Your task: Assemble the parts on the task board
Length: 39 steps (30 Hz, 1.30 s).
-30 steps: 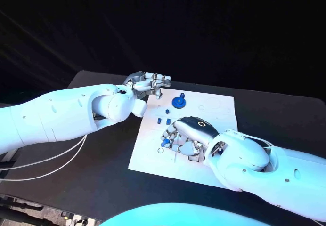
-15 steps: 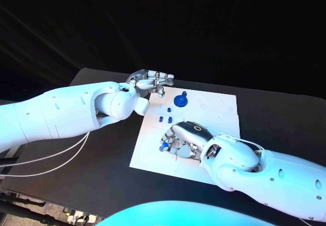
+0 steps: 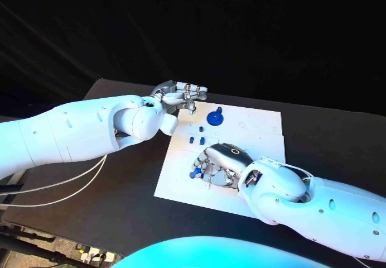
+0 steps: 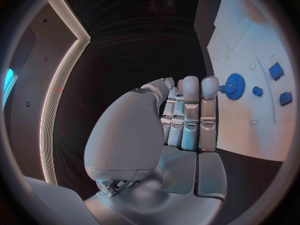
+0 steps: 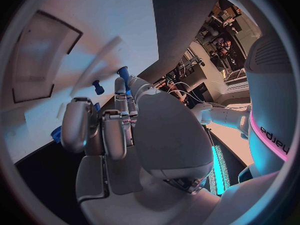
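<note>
The white task board point(image 3: 249, 139) lies mid-table. A blue gear point(image 3: 215, 118) sits at its far left part, with small blue pieces point(image 3: 197, 140) just nearer. My right hand point(image 3: 218, 163) is bent down over the board's left middle. In the right wrist view a finger and the thumb meet on a small blue part point(image 5: 124, 75), which also shows at the fingers point(image 3: 196, 172) in the head view. A blue peg point(image 5: 98, 87) stands on the board point(image 5: 81, 15) beside it. My left hand point(image 3: 182, 95) hovers at the board's far left corner, fingers point(image 4: 190, 110) bent and together, holding nothing. The gear point(image 4: 234, 86) lies just past them.
The black table point(image 3: 120, 184) surrounds the board, with wide room on its left side. My left forearm point(image 3: 88, 131) spans the table's left part and my right forearm point(image 3: 322, 201) covers the board's near right corner. White cables point(image 3: 72, 187) hang under the left arm.
The right hand has shifted slightly toward the board's near left, the small blue part staying at its fingers. The left hand has hardly moved.
</note>
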Motion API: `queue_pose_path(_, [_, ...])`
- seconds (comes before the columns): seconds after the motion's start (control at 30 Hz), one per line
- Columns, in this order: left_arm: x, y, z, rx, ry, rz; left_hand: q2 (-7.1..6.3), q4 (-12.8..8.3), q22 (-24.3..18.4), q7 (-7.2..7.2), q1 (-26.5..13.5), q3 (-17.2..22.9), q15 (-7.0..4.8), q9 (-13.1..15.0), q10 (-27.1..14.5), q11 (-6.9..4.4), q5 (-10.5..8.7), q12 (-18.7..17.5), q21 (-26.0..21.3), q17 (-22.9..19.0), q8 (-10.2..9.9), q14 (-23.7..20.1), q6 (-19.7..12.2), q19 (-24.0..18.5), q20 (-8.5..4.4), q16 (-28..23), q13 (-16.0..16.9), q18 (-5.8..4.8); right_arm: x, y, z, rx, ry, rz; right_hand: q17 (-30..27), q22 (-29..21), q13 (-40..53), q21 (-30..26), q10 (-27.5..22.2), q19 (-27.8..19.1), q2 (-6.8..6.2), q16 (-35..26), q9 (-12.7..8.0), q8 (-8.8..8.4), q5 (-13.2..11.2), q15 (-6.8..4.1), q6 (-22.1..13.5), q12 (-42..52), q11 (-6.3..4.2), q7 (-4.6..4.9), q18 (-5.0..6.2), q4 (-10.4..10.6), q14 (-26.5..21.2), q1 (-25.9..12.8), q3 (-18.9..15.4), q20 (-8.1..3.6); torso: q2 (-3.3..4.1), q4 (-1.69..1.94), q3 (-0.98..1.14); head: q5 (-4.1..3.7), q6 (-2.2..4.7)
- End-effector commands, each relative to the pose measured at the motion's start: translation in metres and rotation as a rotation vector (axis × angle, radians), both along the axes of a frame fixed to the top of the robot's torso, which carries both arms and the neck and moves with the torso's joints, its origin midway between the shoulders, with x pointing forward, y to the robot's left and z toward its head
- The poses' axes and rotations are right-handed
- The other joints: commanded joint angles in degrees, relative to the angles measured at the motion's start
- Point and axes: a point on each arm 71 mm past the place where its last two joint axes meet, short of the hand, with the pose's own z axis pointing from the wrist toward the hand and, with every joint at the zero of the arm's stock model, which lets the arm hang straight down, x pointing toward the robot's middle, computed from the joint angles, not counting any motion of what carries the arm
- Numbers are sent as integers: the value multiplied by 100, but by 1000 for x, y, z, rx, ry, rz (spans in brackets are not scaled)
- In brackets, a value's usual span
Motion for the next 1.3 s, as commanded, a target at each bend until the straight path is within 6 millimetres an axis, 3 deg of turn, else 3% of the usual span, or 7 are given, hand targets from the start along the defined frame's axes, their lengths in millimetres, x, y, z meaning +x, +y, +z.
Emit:
queue_pose_path(0.03, [-1, -3, 1, -10, -2, -20, 51, -21, -9, 8, -3, -2, 4, -6, -27, 6, -2, 31, -39, -9, -5, -19, 5, -4, 12, -30, 2, 109, -1, 1, -4, -45, 3, 10, 260, 662, 0, -13, 21, -6, -47, 19, 66, 16, 27, -26, 53, -18, 4, 34, -81, 2, 341, 18, 31, -15, -2, 0, -2, 1, -6])
queue_pose_path(0.43, [-1, -3, 1, -10, -1, -21, 51, -21, -9, 8, -3, -2, 4, -6, -27, 6, -2, 31, -39, -9, -5, -19, 5, -4, 12, -30, 2, 109, -2, 7, -6, -62, 5, 19, 248, 651, -3, -53, 11, -21, -80, 14, 63, -5, 12, -18, 30, -47, 13, 46, -74, 1, 339, -32, 43, -10, -2, -4, 1, 3, -15])
queue_pose_path(0.7, [-1, -3, 0, -10, 2, -24, 51, -21, -9, 8, -3, -2, 4, -6, -27, 6, -2, 31, -39, -9, -5, -19, 5, -4, 12, -30, 2, 109, -1, 9, -7, -64, 4, 9, 248, 662, -11, -75, -96, -26, -259, 22, -58, -207, 28, 64, -452, -176, 110, 173, -75, 42, 337, -270, 67, 52, -4, -4, 2, -20, -6])
queue_pose_path(1.07, [0, -3, 0, -10, 3, -25, 57, -17, -22, 9, -16, -3, 6, -8, -34, 8, -3, 35, -57, -13, -5, -18, 2, -8, 12, -33, 1, 111, -1, 8, -5, -40, -8, 4, 223, 663, 24, -117, -68, -35, -348, 15, -173, -206, 26, 28, -873, -203, 62, 126, -62, 24, 330, -363, 105, 48, -2, -2, 5, -28, -5])
queue_pose_path(1.3, [-1, -2, 0, -9, 4, -24, 58, -18, -24, 8, -16, -2, 6, -9, -35, 7, -3, 37, -60, -14, -5, -18, 1, -8, 12, -34, 1, 111, -6, 3, 2, 19, -25, 0, 211, 676, 65, -129, -45, -29, -449, 13, -339, -206, 6, -19, -1461, -228, 3, 53, -62, 24, 328, -484, 55, 6, -3, 1, 7, -39, -2])
